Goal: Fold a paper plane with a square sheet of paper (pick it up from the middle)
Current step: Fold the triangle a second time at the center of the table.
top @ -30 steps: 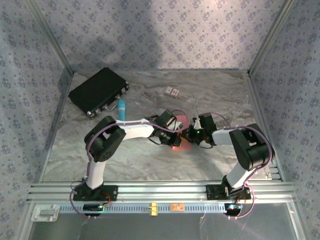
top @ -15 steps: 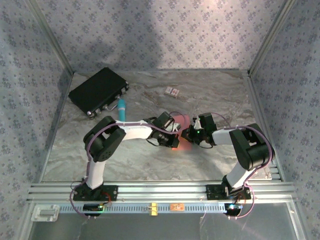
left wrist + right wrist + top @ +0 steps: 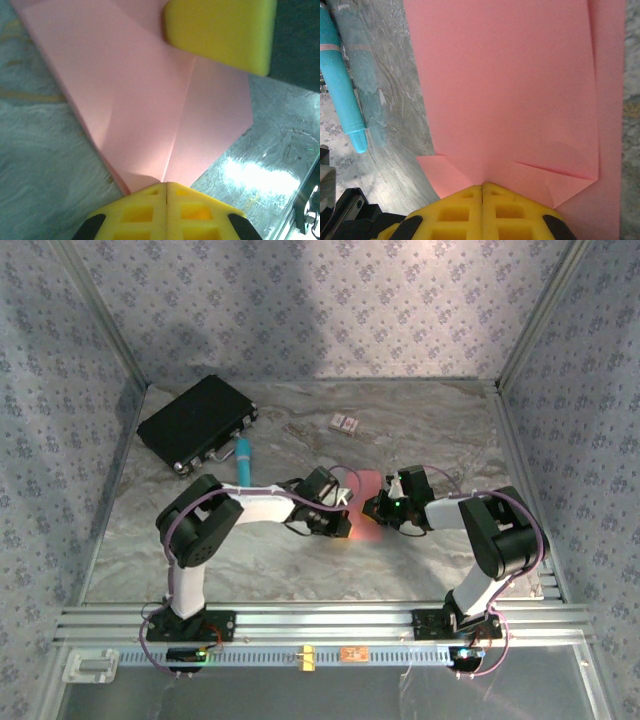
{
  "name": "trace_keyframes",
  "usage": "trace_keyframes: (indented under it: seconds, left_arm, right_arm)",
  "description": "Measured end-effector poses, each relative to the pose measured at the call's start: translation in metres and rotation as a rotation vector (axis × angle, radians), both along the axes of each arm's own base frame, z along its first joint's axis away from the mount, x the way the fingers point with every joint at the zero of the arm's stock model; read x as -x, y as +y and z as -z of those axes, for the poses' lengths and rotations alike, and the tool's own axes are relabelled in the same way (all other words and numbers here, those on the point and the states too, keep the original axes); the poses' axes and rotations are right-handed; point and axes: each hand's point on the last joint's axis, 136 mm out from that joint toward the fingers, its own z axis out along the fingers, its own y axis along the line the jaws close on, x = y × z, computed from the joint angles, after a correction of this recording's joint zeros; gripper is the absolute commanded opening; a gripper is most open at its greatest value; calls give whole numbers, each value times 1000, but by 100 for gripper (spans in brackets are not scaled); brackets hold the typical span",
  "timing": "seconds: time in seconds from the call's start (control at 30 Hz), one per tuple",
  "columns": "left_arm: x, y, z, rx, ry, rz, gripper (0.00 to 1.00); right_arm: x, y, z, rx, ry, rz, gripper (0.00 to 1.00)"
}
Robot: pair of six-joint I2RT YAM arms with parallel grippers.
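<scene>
The salmon-pink square sheet of paper [image 3: 368,485] lies on the marble table between the arms, folded into a part-shaped paper plane. In the left wrist view the paper [image 3: 150,100] shows a centre crease running to my left gripper [image 3: 166,184], whose yellow fingers are shut with the tips on the paper's near corner. My right gripper [image 3: 483,186] is also shut, its tips pressing where two folded flaps of the paper [image 3: 510,90] meet. From above, the left gripper [image 3: 338,525] and right gripper [image 3: 377,508] face each other across the paper. A right finger [image 3: 220,30] rests on the paper's folded flaps.
A black case [image 3: 197,422] lies at the back left, with a teal marker [image 3: 243,454] just in front of it. The marker [image 3: 342,80] lies well to the left of the paper. A small patterned card [image 3: 344,423] sits behind the paper. Cloth walls enclose the table.
My left gripper has slid left and toward the near edge along the paper, still shut. The right gripper has stayed in place.
</scene>
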Motion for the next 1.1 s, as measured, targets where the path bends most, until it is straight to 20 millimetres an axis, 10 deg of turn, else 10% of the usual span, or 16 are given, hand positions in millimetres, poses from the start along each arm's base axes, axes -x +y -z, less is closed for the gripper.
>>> trace_keyframes:
  seconds: [0.43,0.77,1.1]
  left_arm:
    - [15,21,-7,7,22,-36,0]
    - [-17,-11,-47,104,-61,-41,1]
    - [-19,-12,-2,8,15,-37,1]
  right_arm:
    - [0,0,0,-1,0,1,0]
    - [0,0,0,-1,0,1,0]
    - [0,0,0,-2,0,0,0]
